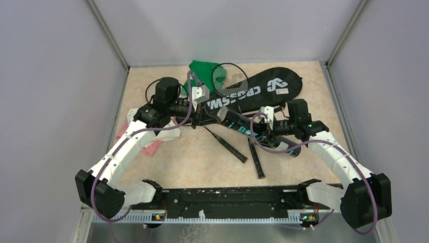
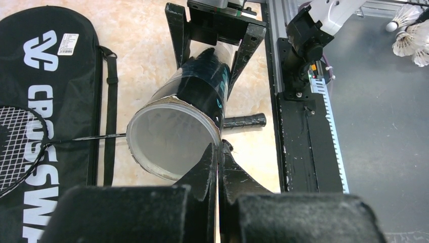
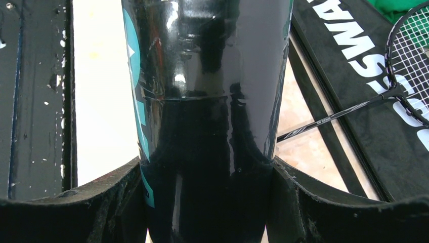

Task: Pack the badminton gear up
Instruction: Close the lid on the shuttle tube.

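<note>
The long black tube (image 2: pixel 200 86) with teal lettering is held off the table, its open mouth (image 2: pixel 172 139) facing my left wrist camera. My right gripper (image 3: pixel 207 177) grips the tube (image 3: pixel 207 101) around its middle, one finger on each side. My left gripper (image 2: pixel 219 148) is shut, its tips right at the rim of the tube's mouth, and I see nothing between them. The black CROSSWAY bag (image 1: pixel 263 87) lies flat at the back with a racket head (image 1: pixel 230 78) on it. Two racket handles (image 1: pixel 228 143) lie below the tube (image 1: pixel 253 130). Shuttlecocks (image 2: pixel 409 35) lie beyond the rail.
A green cloth (image 1: pixel 200 70) lies at the back beside the bag. Pink and white cloths (image 1: pixel 152 143) sit under my left arm. The black base rail (image 1: pixel 227 197) runs along the near edge. Grey walls close in both sides.
</note>
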Controlling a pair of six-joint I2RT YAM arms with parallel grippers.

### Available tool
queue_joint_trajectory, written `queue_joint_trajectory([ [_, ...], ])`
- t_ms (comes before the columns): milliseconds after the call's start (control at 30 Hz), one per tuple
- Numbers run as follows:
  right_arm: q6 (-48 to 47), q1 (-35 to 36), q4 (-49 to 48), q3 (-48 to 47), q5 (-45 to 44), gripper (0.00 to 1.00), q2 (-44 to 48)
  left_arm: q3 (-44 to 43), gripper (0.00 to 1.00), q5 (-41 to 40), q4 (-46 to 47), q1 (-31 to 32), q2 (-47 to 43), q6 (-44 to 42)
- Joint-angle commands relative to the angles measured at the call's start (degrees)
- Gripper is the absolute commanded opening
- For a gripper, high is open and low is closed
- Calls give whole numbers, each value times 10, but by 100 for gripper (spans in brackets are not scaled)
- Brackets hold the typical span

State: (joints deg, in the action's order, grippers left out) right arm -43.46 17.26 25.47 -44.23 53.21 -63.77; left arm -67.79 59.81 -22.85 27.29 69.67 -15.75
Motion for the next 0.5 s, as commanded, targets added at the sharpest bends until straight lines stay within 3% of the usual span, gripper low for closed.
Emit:
queue_joint_trajectory([
  [0, -24, 8, -10, -1, 24, 34, 18, -3, 0, 24, -18, 9, -5, -33],
  [467, -72, 8, 5, 14, 25, 33, 20, 27, 0, 32, -22, 30, -20, -56],
])
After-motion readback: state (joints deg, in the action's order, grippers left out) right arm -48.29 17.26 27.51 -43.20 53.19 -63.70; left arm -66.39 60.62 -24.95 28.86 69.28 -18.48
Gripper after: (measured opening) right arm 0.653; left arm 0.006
